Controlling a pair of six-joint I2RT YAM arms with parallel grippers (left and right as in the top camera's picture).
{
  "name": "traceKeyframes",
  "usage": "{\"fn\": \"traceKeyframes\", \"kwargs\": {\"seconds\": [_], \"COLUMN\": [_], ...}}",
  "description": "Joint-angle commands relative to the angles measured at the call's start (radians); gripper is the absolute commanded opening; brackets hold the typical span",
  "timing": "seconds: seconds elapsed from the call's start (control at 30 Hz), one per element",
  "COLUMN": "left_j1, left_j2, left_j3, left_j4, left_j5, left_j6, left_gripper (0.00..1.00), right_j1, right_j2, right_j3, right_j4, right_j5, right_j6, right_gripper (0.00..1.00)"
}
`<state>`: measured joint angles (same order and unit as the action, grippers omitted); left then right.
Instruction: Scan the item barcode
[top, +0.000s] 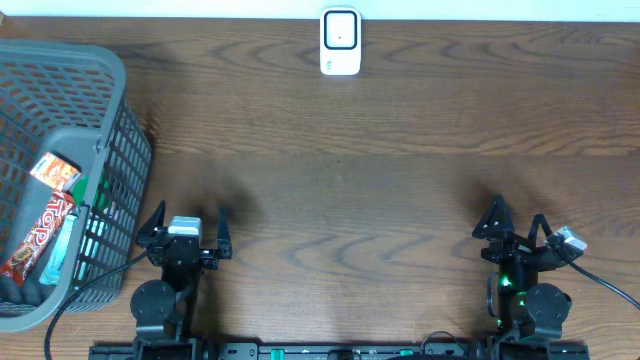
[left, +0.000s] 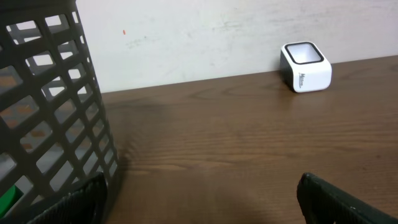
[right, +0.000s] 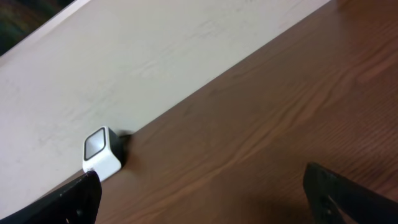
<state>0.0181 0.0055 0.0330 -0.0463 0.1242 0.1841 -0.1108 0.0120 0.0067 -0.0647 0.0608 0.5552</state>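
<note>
Wooden table (top: 380, 180) bears a grey basket (top: 125, 190) holding snack bars (top: 40, 235), while left gripper (top: 192, 213) and right gripper (top: 517, 214) gape, released.

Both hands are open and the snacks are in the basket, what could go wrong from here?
1. The left hand sits close beside the basket; reaching in, it may catch the tall mesh wall and drag or tip it.
2. The red snack bar lies among other packets, so a grasp could lift two or slip.
3. No barcode shows on the bar, and the scanner is small and far across the table, so a scan may miss.
</note>
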Motion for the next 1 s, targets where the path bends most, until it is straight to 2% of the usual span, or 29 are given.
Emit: {"fn": "traceKeyframes", "kwargs": {"seconds": [0.0,0.97], "left_j1": [0.003,0.002], "left_j2": [0.005,0.006], "left_j3": [-0.028,-0.028], "left_j4": [-0.015,0.010], "left_j5": [-0.009,0.014], "left_j6": [0.009,-0.015], "left_gripper": [0.98,0.97], "right_j1": [0.007,0.007], "right_j2": [-0.001,-0.001], "right_j3": [-0.001,-0.001], "right_j4": [-0.003,-0.003], "right_j5": [0.009,0.009], "right_j6": [-0.013,-0.013], "right_gripper": [0.99,0.99]}}
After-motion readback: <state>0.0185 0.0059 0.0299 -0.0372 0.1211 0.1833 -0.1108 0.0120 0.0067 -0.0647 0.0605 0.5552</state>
